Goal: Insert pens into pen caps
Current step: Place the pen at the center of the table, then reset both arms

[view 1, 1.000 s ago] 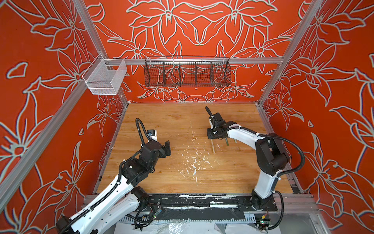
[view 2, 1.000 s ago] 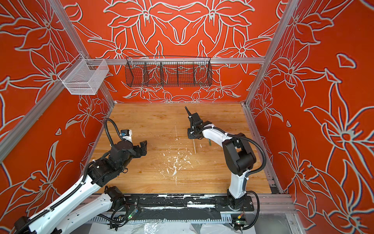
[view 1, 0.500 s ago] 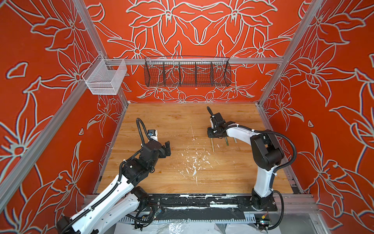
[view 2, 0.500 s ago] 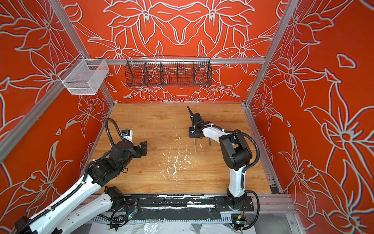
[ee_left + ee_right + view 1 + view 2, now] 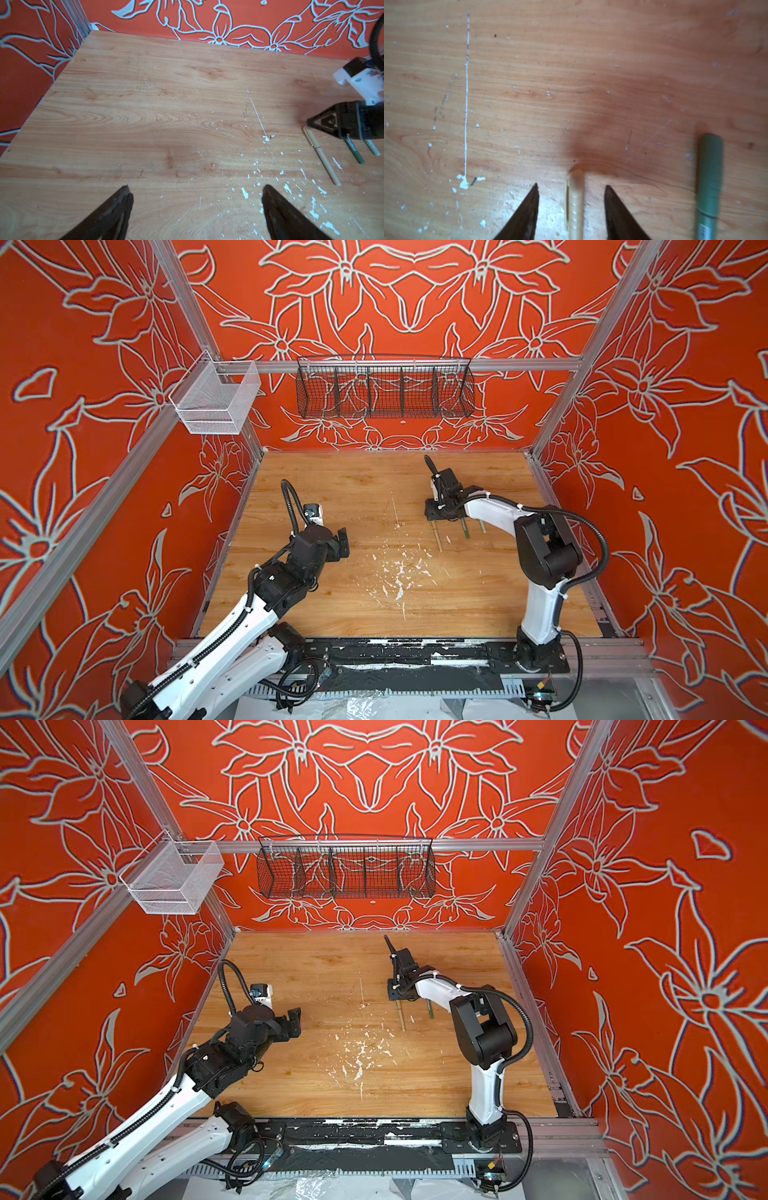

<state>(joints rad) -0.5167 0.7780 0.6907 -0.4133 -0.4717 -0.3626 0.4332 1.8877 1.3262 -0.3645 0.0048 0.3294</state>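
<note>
Three pens lie side by side on the wooden table: a tan pen, a dark green pen and a pale mint pen. The tan pen cap sits on the tan pen's far end. It lies between the jaws of my right gripper, which is open and touches neither side. A green pen cap is on the dark green pen. My left gripper hovers open and empty at mid-left.
White paint flecks are scattered over the table's middle, and a thin white scratch runs beside the pens. A black wire basket and a white mesh bin hang high on the walls. The right arm's elbow rises near the right wall.
My right gripper has gone from shut to open, letting go of the tan pen, which now lies on the table. The left arm has shifted slightly.
</note>
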